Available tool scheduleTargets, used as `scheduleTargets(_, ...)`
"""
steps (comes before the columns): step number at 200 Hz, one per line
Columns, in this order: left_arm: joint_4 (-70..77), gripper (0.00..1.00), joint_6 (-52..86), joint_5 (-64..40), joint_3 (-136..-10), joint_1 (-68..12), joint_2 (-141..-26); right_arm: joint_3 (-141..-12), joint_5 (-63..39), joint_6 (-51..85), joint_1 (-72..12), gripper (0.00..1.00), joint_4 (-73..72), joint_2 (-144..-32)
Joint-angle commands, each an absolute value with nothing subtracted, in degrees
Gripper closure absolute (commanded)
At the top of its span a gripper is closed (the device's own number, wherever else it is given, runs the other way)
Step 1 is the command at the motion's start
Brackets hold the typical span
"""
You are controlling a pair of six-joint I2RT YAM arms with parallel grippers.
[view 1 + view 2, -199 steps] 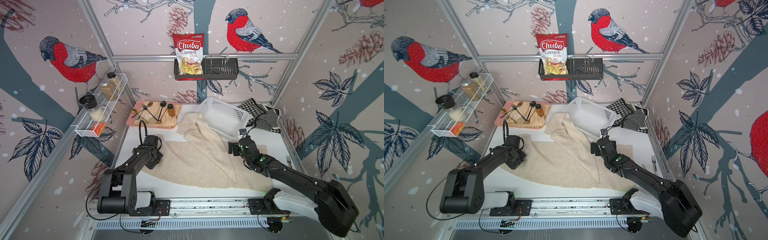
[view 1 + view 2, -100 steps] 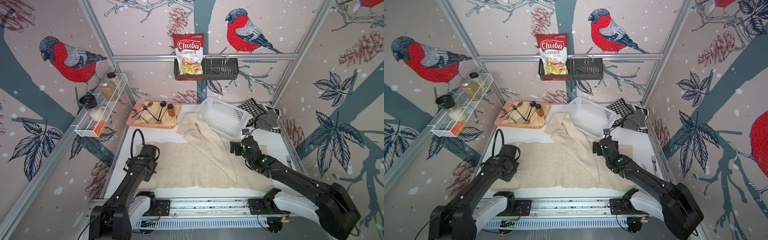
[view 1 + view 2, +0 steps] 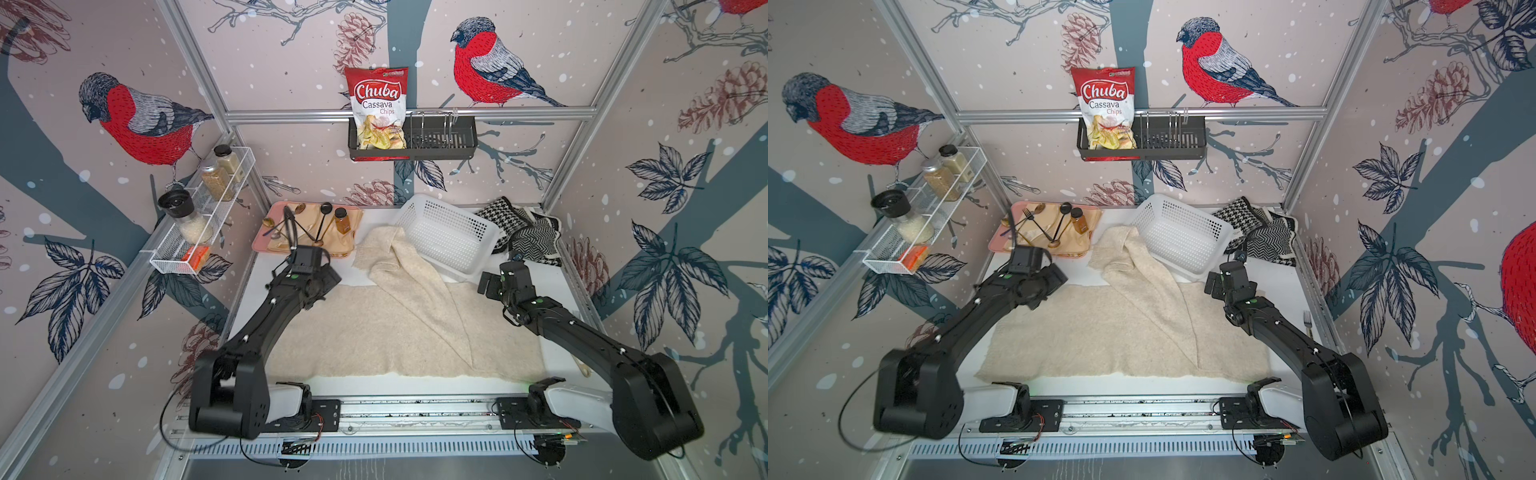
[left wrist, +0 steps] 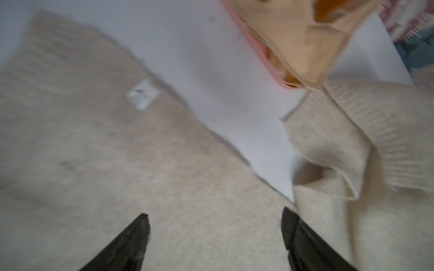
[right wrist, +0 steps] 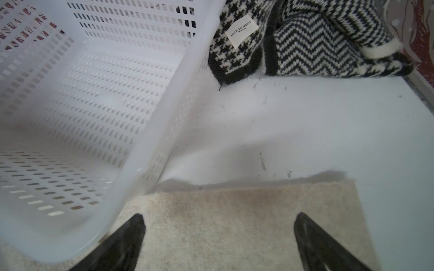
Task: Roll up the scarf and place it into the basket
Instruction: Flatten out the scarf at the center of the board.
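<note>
The white surface (image 3: 361,384) carries a cream scarf (image 3: 374,332), spread flat and unrolled, with one end folded back up beside the white basket (image 3: 446,241), touching it. The left fingers (image 4: 126,244) hover released above the scarf's far edge; the right fingers (image 5: 317,239) gape empty next to the basket.

Black-and-white knitwear (image 5: 314,44) lies right up against the basket; a pink tray (image 3: 261,240) fills the far-left corner.
</note>
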State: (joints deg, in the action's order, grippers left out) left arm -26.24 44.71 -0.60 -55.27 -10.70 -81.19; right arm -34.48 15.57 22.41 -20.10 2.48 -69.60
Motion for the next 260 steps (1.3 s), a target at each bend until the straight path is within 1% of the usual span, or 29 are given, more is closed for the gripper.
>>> scheduleTargets(1,-20.6,0.04,34.7,-6.4,-65.2,-16.4,-91.1,-36.1,13.7,23.2,-20.0,0.00,3.6,-69.9)
scheduleTargets(15,-20.7,0.04,35.4,-7.1,-71.5,-18.3,-97.6,-36.7,13.5,23.5,-20.0,0.00,4.0,-69.6)
scheduleTargets(33,-17.0,0.04,37.7,-8.2,-75.6,-18.9,-102.8,-37.2,13.6,23.7,-20.1,0.00,4.9,-69.2)
scheduleTargets(50,-13.8,0.03,39.3,-7.9,-78.4,-19.0,-106.2,-37.4,14.0,23.7,-20.1,0.00,5.9,-68.7)
scheduleTargets(78,-12.8,0.03,40.4,-9.7,-85.7,-19.2,-112.8,-37.6,14.6,23.2,-20.1,0.00,7.0,-68.2)
scheduleTargets(109,-10.7,0.04,41.7,-10.3,-88.8,-19.8,-116.5,-37.7,15.7,22.8,-20.1,0.00,8.2,-67.8)
scheduleTargets(113,-10.4,0.06,41.9,-10.2,-88.8,-19.8,-116.7,-37.6,15.8,22.8,-20.0,0.00,8.2,-67.7)
scheduleTargets(121,-10.3,0.16,42.2,-10.0,-88.9,-19.9,-117.0,-37.5,15.9,22.8,-20.0,0.00,8.2,-67.6)
scheduleTargets(133,-11.3,0.36,42.5,-9.3,-89.1,-19.9,-116.8,-37.4,16.0,22.7,-20.0,0.00,8.3,-67.5)
scheduleTargets(145,-12.6,0.64,42.9,-7.1,-88.2,-20.0,-115.1,-37.4,16.3,22.7,-20.0,0.00,8.3,-67.3)
scheduleTargets(151,-12.0,0.80,42.9,-6.3,-86.9,-20.0,-113.8,-37.2,16.3,22.7,-20.0,0.00,8.1,-67.3)
scheduleTargets(155,-11.7,0.88,42.9,-5.7,-86.0,-20.0,-112.7,-37.1,16.3,22.6,-20.0,0.00,7.9,-67.2)
scheduleTargets(157,-11.7,0.90,42.9,-5.3,-85.7,-20.0,-112.2,-37.0,16.3,22.7,-19.9,0.00,7.8,-67.2)
scheduleTargets(169,-11.4,0.92,42.6,-4.0,-84.0,-20.0,-109.5,-36.7,15.8,22.8,-19.9,0.00,7.2,-67.5)
scheduleTargets(181,-12.0,0.89,42.2,-3.4,-83.6,-20.0,-107.7,-36.6,15.5,23.0,-19.9,0.00,6.8,-68.1)
scheduleTargets(186,-12.1,0.84,41.8,-3.5,-83.4,-20.0,-107.2,-36.5,15.3,23.1,-19.9,0.00,6.5,-68.5)
scheduleTargets(190,-12.1,0.78,41.6,-3.8,-83.2,-20.0,-106.9,-36.6,15.1,23.1,-19.9,0.00,6.4,-68.8)
scheduleTargets(195,-12.2,0.67,41.3,-4.2,-83.2,-20.0,-106.7,-36.5,15.0,23.1,-19.9,0.00,6.1,-69.2)
scheduleTargets(198,-12.3,0.63,41.0,-4.5,-83.2,-20.0,-106.6,-36.4,15.0,23.2,-19.9,0.00,6.0,-69.4)
scheduleTargets(209,-12.4,0.62,40.3,-6.6,-83.5,-20.0,-107.1,-36.4,14.8,23.3,-19.9,0.00,5.3,-70.4)
scheduleTargets(214,-12.6,0.66,40.0,-7.3,-83.5,-20.0,-107.3,-36.5,14.6,23.2,-19.9,0.00,4.9,-71.1)
scheduleTargets(222,-12.1,0.77,40.1,-8.0,-82.9,-20.0,-107.4,-36.9,14.3,23.2,-19.9,0.00,4.2,-71.5)
scheduleTargets(232,-11.3,0.99,40.2,-8.6,-82.1,-20.1,-107.4,-37.6,13.9,23.1,-19.9,0.00,3.4,-74.0)
scheduleTargets(260,-10.5,1.00,39.9,-9.6,-81.4,-20.1,-107.3,-41.7,14.0,23.2,-19.7,0.00,3.2,-80.8)
